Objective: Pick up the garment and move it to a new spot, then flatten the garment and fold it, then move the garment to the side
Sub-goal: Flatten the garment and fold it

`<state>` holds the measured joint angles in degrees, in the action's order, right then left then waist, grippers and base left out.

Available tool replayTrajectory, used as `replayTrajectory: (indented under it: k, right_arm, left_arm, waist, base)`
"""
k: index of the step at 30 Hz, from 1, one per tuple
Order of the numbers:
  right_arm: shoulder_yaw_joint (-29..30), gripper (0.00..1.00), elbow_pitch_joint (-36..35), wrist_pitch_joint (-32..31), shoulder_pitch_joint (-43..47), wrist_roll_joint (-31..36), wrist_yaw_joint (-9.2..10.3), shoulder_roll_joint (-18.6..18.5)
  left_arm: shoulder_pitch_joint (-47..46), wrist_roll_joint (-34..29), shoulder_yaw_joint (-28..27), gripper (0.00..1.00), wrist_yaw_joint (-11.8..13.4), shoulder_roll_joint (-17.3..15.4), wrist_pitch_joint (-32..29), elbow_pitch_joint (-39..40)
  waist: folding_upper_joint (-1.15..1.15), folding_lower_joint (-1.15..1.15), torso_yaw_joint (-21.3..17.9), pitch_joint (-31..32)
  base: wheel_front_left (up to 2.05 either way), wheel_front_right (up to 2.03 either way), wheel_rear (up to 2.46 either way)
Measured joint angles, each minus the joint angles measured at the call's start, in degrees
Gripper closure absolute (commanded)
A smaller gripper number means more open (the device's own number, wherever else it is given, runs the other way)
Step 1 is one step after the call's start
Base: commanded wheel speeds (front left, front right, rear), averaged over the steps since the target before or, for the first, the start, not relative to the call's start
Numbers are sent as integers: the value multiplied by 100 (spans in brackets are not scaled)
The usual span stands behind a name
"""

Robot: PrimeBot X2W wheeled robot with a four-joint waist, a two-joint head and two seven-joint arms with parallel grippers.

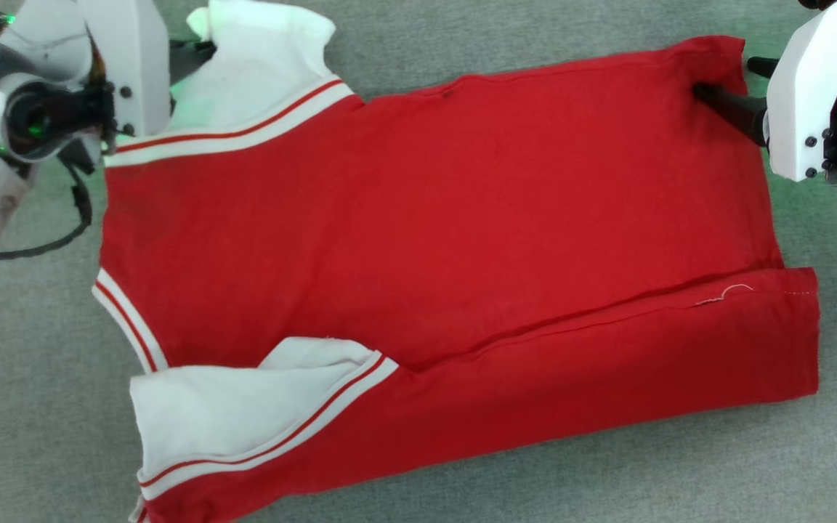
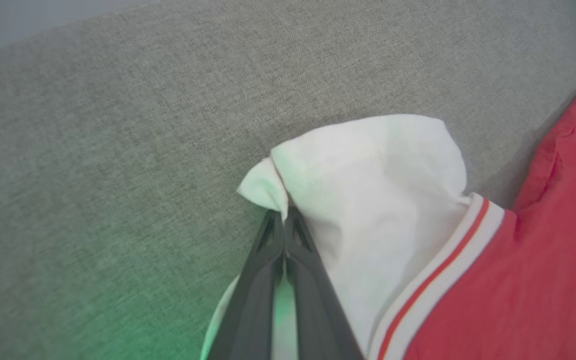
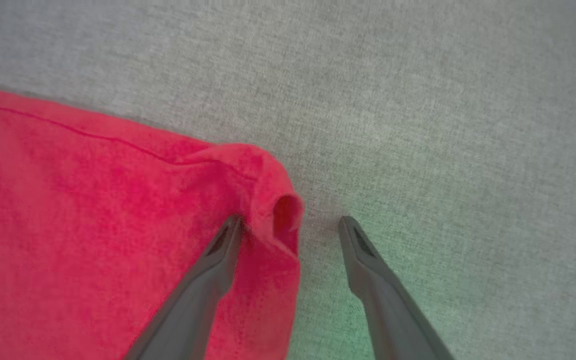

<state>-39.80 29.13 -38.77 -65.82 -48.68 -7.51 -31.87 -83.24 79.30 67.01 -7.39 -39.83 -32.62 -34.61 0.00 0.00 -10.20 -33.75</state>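
As the garment (image 1: 426, 218) lies spread on the grey surface (image 1: 462, 479) in front of me, it makes a wide, almost rectangular shape. Its shoulders are at the left and its hem is at the right. The body is plain red and looks like a soft knit, mostly smooth, with a few shallow wrinkles. The near long side is folded over the body as a long red flap, and its edge runs in a slanted line from the near sleeve (image 1: 222, 414) to the right end. A short loose white thread (image 1: 727, 292) sits on this flap near the hem.

Both sleeves are white and of thinner, crumpled cloth. A ribbed trim (image 1: 244, 131), white with a thin red stripe, joins each sleeve to the red body. The far sleeve (image 1: 259, 65) stands up a little in a rounded bump at the far left corner.

My left gripper (image 2: 284, 215) is fully closed, and its two dark fingers pinch a small fold of this far sleeve between them. My right gripper (image 3: 290, 225) is wide open at the far right corner and holds nothing. One finger rests on the red cloth and the other is over the grey surface. The curled corner of the hem is between them. The surface is a coarse woven fabric, matte and flat.
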Motion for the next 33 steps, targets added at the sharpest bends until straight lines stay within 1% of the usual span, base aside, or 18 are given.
replayTrajectory:
  k: [1,2,3,7,10,15,19,25,29,33]
  right_arm:
    - [-59,65,46,-2,-38,-52,0,-10]
    - [-119,90,75,-2,-64,-85,0,-29]
    - [-159,100,105,24,-76,-122,0,-46]
    - [-325,100,187,245,-79,-315,0,-80]
    - [-407,100,179,501,-35,-420,0,-222]
    - [-641,100,-270,981,333,-755,0,-561]
    - [-883,100,-694,1228,740,-1012,0,-968]
    - [-1135,100,-1212,1502,1336,-1276,0,-1539]
    - [-1198,100,-1491,1629,1741,-1436,0,-1944]
    - [-1179,100,-1688,1766,2108,-1552,0,-2274]
  left_arm:
    - [-13,16,29,100,0,30,42,-1]
    - [-15,31,64,100,0,62,82,-1]
    - [-12,42,91,100,0,92,147,5]
    - [52,132,172,100,0,187,471,99]
    - [143,186,221,100,0,170,821,276]
    - [393,238,292,100,0,51,1571,779]
    - [676,377,334,100,0,-216,2101,1372]
    - [1241,336,485,100,0,-730,2746,2462]
    - [1693,188,557,100,0,-1071,3130,3117]
    - [2226,-9,600,100,0,-1376,3529,3580]
  waist:
    - [0,0,27,1]
    - [0,0,52,6]
    - [0,0,74,18]
    - [0,0,147,144]
    - [0,0,214,298]
    - [0,0,360,647]
    - [0,0,492,967]
    - [0,0,706,1405]
    - [0,0,880,1602]
    - [0,0,1029,1747]
  base:
    - [0,0,0]
    - [0,0,0]
    - [0,0,0]
    - [0,0,0]
    - [0,0,0]
    - [0,0,0]
    - [0,0,0]
    - [0,0,0]
    - [0,0,0]
    - [0,0,0]
